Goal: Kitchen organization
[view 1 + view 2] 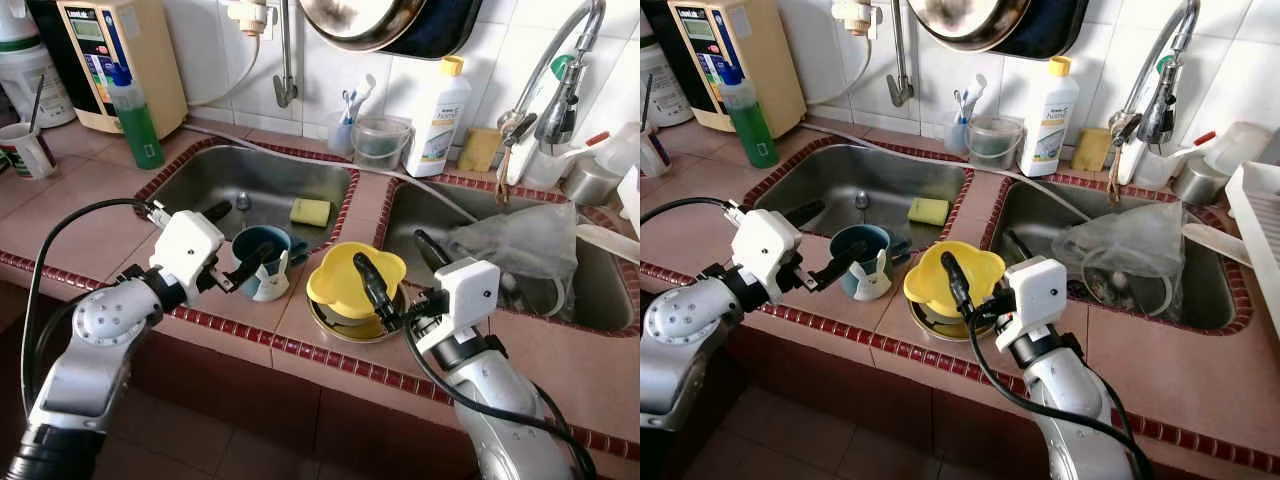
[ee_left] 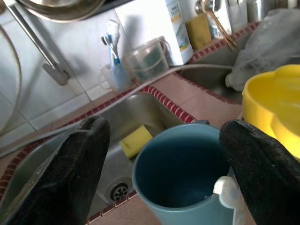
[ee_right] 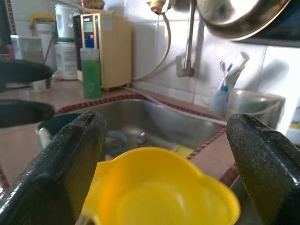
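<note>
Fingers of both grippers are spread wide and hold nothing. On the tiled surface (image 1: 90,225) between the two sinks, the right gripper (image 1: 400,275) hovers at the yellow bowl (image 1: 345,280); the left gripper (image 1: 238,240) straddles the blue mug (image 1: 262,258) beside it.

You're looking at a pink-tiled counter (image 1: 90,235) with dark red mosaic edging, twin stainless sinks (image 1: 200,185) set in it, white tiled wall (image 1: 330,70) behind, chrome faucet (image 1: 560,60) at right, brown tiled floor (image 1: 230,430) below, bright even daylight
</note>
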Available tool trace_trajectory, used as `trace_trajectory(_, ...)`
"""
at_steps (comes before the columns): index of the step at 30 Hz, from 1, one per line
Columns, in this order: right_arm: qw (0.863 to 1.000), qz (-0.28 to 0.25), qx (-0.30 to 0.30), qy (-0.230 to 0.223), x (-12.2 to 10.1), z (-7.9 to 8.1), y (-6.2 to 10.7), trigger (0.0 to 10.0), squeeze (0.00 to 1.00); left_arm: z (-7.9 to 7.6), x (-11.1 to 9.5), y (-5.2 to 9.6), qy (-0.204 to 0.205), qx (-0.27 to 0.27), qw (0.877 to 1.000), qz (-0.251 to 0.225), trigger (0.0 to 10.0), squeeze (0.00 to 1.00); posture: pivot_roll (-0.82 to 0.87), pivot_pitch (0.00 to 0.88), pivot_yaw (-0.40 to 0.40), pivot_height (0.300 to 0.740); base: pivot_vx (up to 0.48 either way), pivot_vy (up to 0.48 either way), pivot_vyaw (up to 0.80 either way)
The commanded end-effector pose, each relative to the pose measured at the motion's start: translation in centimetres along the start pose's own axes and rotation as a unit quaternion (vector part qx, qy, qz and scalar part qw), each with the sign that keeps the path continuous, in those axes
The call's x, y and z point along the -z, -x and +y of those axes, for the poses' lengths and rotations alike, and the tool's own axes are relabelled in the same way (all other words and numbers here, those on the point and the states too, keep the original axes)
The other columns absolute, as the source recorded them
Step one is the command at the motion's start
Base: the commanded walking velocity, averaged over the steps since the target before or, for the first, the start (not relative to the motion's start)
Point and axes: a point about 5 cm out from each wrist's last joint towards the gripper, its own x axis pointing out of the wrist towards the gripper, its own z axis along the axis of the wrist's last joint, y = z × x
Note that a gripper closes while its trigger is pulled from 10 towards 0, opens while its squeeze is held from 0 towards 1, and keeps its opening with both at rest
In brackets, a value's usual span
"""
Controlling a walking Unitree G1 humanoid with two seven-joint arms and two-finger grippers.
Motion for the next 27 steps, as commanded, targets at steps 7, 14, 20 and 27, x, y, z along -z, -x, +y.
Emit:
trace_trajectory(7,1.000,0.011,-0.023,-0.015,-0.6,0.8,0.9,10.0,0.00,0.6,-0.3,-0.1,-0.005,0.045,0.999,0.011,10.0,0.00,-0.10,0.086,0.023,0.740,0.000,0.000,0.00)
trace_trajectory(14,0.999,0.028,-0.035,-0.020,-0.5,0.9,1.8,10.0,0.00,1.0,-1.2,0.1,-0.023,0.087,0.996,0.003,10.0,0.00,-0.10,0.097,0.030,0.740,0.000,0.000,0.00)
trace_trajectory(20,0.998,0.031,-0.044,-0.027,-0.7,1.1,1.9,10.0,0.00,0.6,-1.0,0.2,-0.041,0.128,0.991,0.015,10.0,0.00,-0.10,0.104,0.039,0.740,0.000,0.000,0.00)
trace_trajectory(27,0.998,0.027,-0.046,-0.036,-1.2,1.5,1.9,10.0,0.00,0.6,-0.6,-0.2,-0.057,0.147,0.987,0.037,10.0,0.00,-0.11,0.112,0.051,0.740,0.000,0.000,0.00)
